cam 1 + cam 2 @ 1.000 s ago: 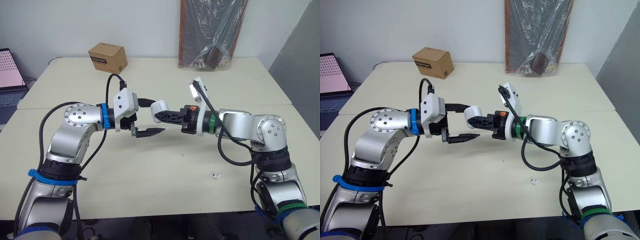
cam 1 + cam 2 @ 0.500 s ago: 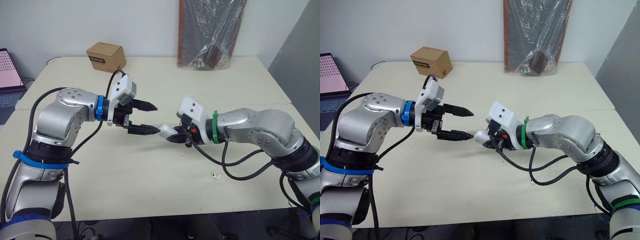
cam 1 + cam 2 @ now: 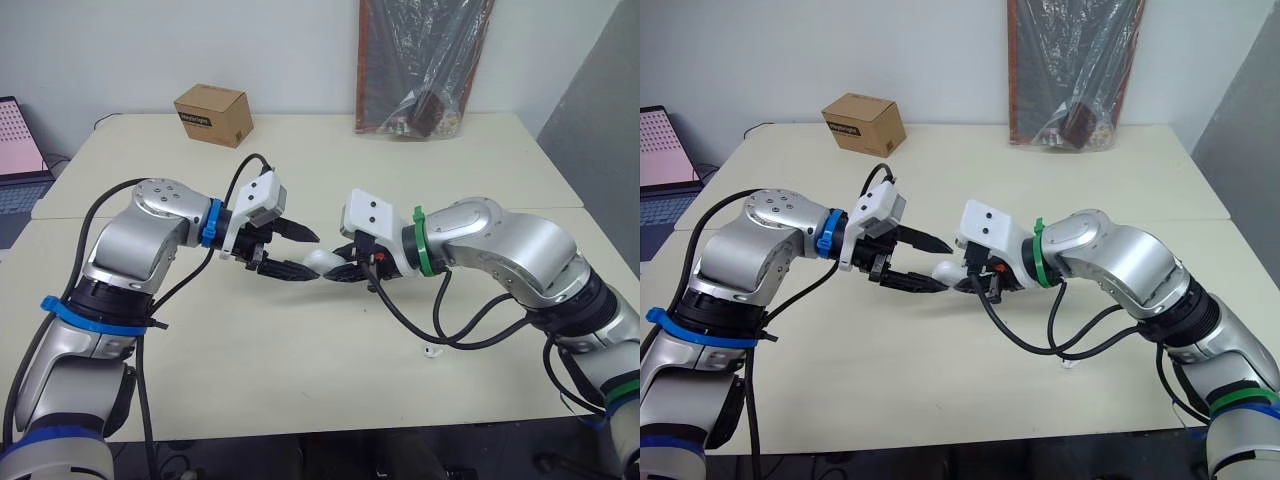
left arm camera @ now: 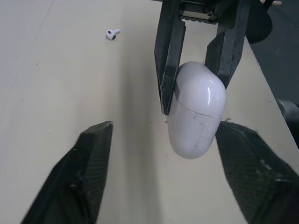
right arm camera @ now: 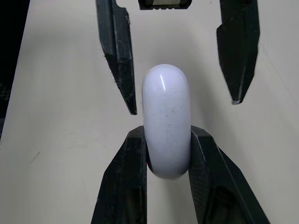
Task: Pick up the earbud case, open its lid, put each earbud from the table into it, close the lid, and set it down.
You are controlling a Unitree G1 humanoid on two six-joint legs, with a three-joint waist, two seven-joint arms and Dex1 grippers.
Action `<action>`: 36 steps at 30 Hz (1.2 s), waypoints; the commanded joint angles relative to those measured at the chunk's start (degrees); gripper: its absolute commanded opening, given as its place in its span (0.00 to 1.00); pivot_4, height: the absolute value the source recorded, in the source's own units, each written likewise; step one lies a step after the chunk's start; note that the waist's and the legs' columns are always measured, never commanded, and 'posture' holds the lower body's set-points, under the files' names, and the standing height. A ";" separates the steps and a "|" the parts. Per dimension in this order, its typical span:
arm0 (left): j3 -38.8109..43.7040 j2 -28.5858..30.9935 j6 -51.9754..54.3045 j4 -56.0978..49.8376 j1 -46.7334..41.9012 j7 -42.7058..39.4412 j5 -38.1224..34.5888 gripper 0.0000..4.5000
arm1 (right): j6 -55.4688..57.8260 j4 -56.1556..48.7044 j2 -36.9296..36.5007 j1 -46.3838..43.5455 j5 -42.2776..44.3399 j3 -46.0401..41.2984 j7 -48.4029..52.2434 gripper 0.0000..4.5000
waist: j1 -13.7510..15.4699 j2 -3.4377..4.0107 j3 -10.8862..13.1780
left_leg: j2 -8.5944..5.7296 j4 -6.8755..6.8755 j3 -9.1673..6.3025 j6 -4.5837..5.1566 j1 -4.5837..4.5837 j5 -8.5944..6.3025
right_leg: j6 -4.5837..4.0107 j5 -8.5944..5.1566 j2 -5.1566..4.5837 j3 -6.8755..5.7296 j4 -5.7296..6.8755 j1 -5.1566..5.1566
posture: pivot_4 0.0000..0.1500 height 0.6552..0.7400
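Earbud case [image 4: 196, 109], lid shut, is held above the bench [image 3: 300, 360] centre, clamped by R tool [image 5: 168, 140]. L tool [image 3: 303, 254] is spread wide, fingers flanking the case's free end w/o contact. Step judged: case handover, R to L. Next, L fingers need to be closed on the case & R tool opened. One earbud [image 3: 431, 351] lies nr R arm.

Silver left arm [image 3: 150, 235], nine o'clock, blue ring [image 3: 212, 222]; silver right arm [image 3: 500, 240], three o'clock, green ring [image 3: 420, 255]. Black cables [image 3: 438, 300] on both; left gripper [image 3: 312, 256] has ridged black fingers [image 4: 88, 172].
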 commanded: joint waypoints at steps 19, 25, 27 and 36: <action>0.06 -0.52 -1.33 -0.64 -1.06 -2.47 1.48 0.44 | 3.83 1.33 3.32 -3.45 -6.08 -4.12 3.58 0.17 | -0.04 0.00 0.00 | 0.00 0.01 -0.01 0.00 0.01 0.00 | -0.02 0.01 0.00 -0.01 0.05 0.00 | 1.00 1.00; 0.55 -1.48 -1.87 0.18 -1.28 -2.09 1.66 0.36 | 4.74 0.77 4.37 -3.56 -5.88 -4.66 4.04 0.17 | -0.04 0.00 0.00 | 0.00 0.02 -0.01 0.00 0.01 0.00 | -0.03 0.02 0.00 -0.01 0.06 0.00 | 1.00 1.00; 0.72 -1.85 -1.93 0.47 -1.43 -2.04 1.73 0.25 | 4.95 0.51 4.72 -3.51 -5.81 -4.70 4.15 0.17 | -0.05 0.00 0.00 | 0.00 0.03 -0.01 0.00 0.02 0.00 | -0.03 0.02 0.00 -0.01 0.06 0.00 | 1.00 1.00; 0.77 -2.01 -2.10 0.59 -1.43 -2.44 1.90 0.17 | 5.47 -0.03 5.58 -3.29 -6.40 -5.04 4.83 0.17 | -0.05 0.00 0.00 | 0.00 0.03 -0.01 0.00 0.02 0.00 | -0.03 0.02 0.00 -0.01 0.07 0.00 | 1.00 1.00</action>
